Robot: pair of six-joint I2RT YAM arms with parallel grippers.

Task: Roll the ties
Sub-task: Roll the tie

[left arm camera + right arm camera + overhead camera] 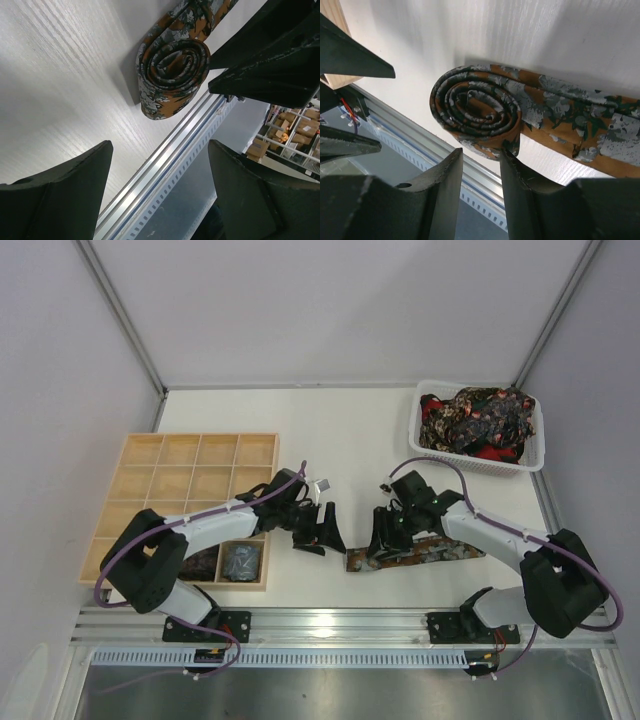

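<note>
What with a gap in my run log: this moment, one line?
tie: partly rolled, tail flat | left gripper: open, empty | right gripper: open at roll

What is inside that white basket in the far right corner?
The white basket holds a jumbled heap of dark patterned ties with red patches. The top layer covers whatever lies beneath, so their number cannot be told.

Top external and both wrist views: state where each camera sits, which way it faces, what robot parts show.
Top external: above and behind the bases, looking down on the table; both arms, left pincer and right pincer show.
Left wrist: on the left arm, looking past its own spread fingers at the rolled end of the tie.
Right wrist: on the right arm, looking past its own fingers at the same roll.
Shared: both wrist views show that roll and the opposite pincer.
</note>
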